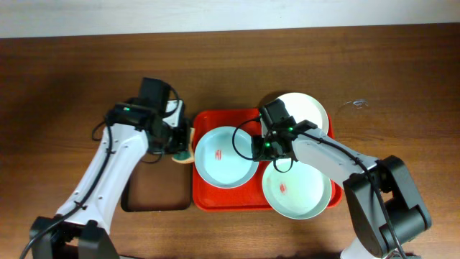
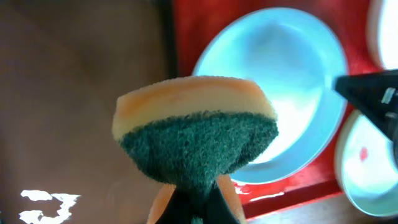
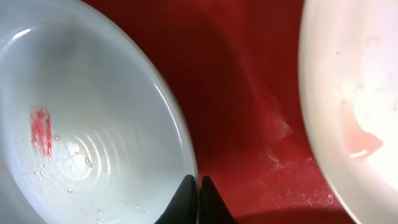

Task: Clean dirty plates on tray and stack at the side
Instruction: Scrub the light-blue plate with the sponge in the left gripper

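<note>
The left gripper (image 1: 180, 146) is mostly masked from above by its own wrist, and its wrist camera is filled by the sponge (image 2: 196, 130) it pinches, yellow foam with a green scrub face, so only the dark finger ends show at the bottom edge. The white plate (image 1: 305, 109) is partly covered by the right arm, and the pale green plate (image 1: 296, 188) is cut off in the left wrist view. All three plates lie in the red tray (image 1: 215, 198), which sits on a dark wooden table (image 1: 72, 72) beside a black-rimmed brown tray (image 1: 154, 188); a pale strip of wall (image 1: 144, 14) runs along the top. The right gripper (image 1: 260, 147) has its fingers pressed nearly together on the rim of the pale blue plate (image 1: 226, 157), a grip only its wrist camera shows clearly. That view also shows water droplets near the blue plate's red smear (image 3: 40, 130) and a faint pink stain on the white plate. From above, the sponge hangs just left of the red tray's edge.
</note>
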Tool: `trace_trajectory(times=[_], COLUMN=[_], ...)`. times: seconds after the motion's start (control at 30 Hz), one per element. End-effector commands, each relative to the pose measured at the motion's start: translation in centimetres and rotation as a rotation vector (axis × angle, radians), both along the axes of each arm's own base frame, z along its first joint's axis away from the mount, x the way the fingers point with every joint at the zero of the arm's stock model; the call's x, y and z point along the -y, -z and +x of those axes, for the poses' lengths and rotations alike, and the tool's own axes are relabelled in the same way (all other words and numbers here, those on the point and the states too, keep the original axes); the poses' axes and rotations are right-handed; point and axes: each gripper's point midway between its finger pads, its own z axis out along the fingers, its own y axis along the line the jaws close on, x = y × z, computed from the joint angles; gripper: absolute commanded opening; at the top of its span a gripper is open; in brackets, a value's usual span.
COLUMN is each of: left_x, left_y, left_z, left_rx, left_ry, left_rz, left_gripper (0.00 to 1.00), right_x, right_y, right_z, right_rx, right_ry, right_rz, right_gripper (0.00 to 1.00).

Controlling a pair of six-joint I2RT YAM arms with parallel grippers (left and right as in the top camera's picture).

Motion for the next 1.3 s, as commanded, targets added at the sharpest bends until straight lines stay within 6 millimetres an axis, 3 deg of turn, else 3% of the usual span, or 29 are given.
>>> trace_trajectory(times=[0.0, 0.1, 0.2, 0.33, 0.4, 0.47, 0.57, 0.7, 0.8, 0.93, 1.0, 1.1, 1.27], left_x=[3.5, 7.3, 9.4, 8.9, 8.6, 8.2, 8.9, 11.8, 12.6, 12.4, 11.1, 10.5, 9.3], left_y=[0.2, 1.8, 5.8, 9.3, 10.8, 12.8, 14.7, 13.6, 11.9, 6.6, 5.6, 6.6, 10.6], left_z=[-0.1, 0.4, 0.8, 2.1, 2.1, 2.0, 0.8, -0.7, -0.2, 1.0, 2.1, 2.1, 1.9], left_rx=[-0.003, 0.011, -0.037, -0.041, -0.065, -0.095, -0.173, -0.246, -0.222, -0.084, -0.008, -0.017, -0.073], left_ry=[0.032, 0.095, 0.125, 0.112, 0.109, 0.105, 0.118, 0.161, 0.204, 0.248, 0.227, 0.220, 0.198], left_rz=[-0.056, -0.070, -0.053, 0.019, 0.046, 0.082, 0.042, -0.142, -0.202, -0.196, -0.112, -0.070, 0.056], left_gripper=[0.00, 0.00, 0.00, 0.00, 0.00, 0.00, 0.00, 0.00, 0.00, 0.00, 0.00, 0.00, 0.00], right_x=[0.6, 0.8, 1.4, 1.3, 1.3, 0.0, -0.2, -0.2, -0.2, -0.2, -0.2, -0.2, -0.2], right_y=[-0.7, -0.6, -0.4, -0.4, -0.4, -0.8, -0.8, -0.8, -0.8, -0.8, -0.8, -0.8, -0.8], right_z=[0.2, 0.0, -0.2, -0.2, -0.2, -0.4, -0.4, -0.4, -0.4, -0.4, -0.4, -0.4, -0.4], right_rx=[0.015, 0.008, 0.004, 0.007, 0.009, 0.030, 0.030, 0.030, 0.029, 0.029, 0.029, 0.029, 0.029], right_ry=[0.044, 0.046, 0.054, 0.042, 0.033, -0.088, -0.098, -0.098, -0.098, -0.098, -0.098, -0.098, -0.098], right_rz=[-0.030, -0.042, -0.072, -0.072, -0.071, -0.020, -0.013, -0.014, -0.014, -0.014, -0.014, -0.014, -0.014], right_gripper=[0.04, 0.04, 0.05, 0.08, 0.08, 0.08, 0.08, 0.08, 0.08, 0.08, 0.09, 0.08, 0.08])
